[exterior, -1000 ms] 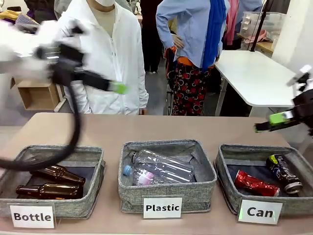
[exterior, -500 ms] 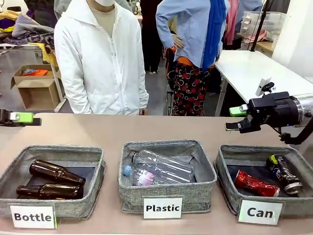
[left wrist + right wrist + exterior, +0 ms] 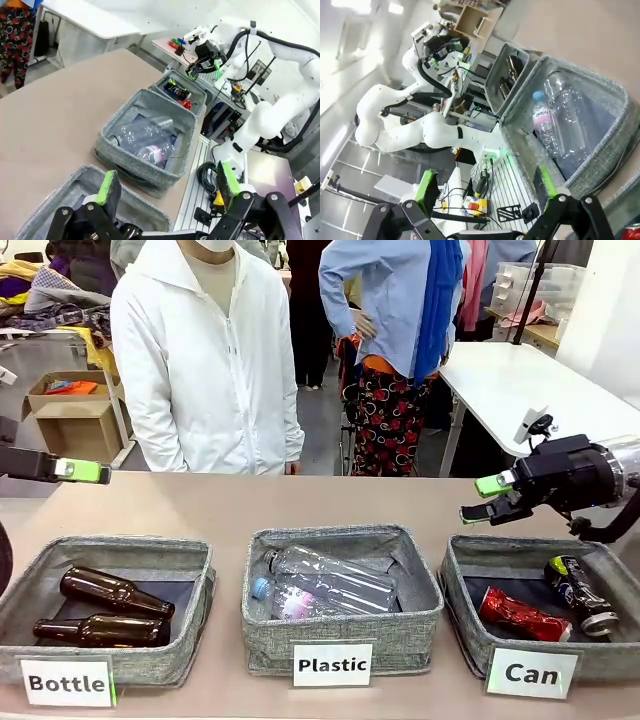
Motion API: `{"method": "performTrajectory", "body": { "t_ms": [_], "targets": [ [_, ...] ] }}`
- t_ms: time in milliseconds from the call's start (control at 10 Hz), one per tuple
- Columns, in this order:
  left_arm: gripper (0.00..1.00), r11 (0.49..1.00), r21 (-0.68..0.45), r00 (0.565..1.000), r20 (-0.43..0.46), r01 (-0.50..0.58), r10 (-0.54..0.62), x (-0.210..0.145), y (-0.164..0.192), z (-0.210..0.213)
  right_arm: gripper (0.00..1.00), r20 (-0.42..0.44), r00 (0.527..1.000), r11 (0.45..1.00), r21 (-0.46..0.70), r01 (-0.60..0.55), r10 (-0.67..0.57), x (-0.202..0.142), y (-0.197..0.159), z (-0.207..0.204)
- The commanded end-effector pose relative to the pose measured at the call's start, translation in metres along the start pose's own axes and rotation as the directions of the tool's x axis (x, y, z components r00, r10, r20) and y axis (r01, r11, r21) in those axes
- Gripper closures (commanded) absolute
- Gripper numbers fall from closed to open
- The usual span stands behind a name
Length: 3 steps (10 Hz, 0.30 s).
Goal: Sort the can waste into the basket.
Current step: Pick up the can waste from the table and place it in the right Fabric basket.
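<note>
Two metal drink cans, a short dented red one (image 3: 523, 615) and a taller black one with pale print (image 3: 581, 595), lie side by side in the grey fabric basket labelled "Can" (image 3: 458, 585); they look light, thin-walled and slippery, best pinched across the body. The left gripper (image 3: 80, 471), fingers spread and empty, hangs well left of them, and the right gripper (image 3: 492, 498), also spread and empty, hovers just above the basket's far left corner.

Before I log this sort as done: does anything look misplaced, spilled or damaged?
Nothing is misplaced or spilled. The red can and the black can both lie in the Can basket. The red can looks crumpled, which suits waste. Both grippers, left and right, are above the table with open, empty jaws.
</note>
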<state>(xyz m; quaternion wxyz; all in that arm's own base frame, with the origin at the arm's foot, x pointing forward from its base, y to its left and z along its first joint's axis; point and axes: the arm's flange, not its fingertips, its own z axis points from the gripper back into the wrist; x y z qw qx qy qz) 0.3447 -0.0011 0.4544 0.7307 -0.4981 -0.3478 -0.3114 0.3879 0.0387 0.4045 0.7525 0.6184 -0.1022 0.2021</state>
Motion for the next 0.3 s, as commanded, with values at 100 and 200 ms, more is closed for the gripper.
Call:
{"method": "performTrajectory", "body": {
  "t_ms": [100,200],
  "targets": [
    [0.00,1.000,0.008,1.000,0.017,-0.019,0.018,-0.0019,0.0010,0.0027,0.00,0.002,1.000,1.000,0.005,-0.023,0.023,-0.0012,-0.0014,0.0033],
    [0.00,1.000,0.008,1.000,0.017,-0.019,0.018,-0.0019,0.0010,0.0027,0.00,0.002,1.000,1.000,0.005,-0.023,0.023,-0.0012,-0.0014,0.0033]
  ]
}}
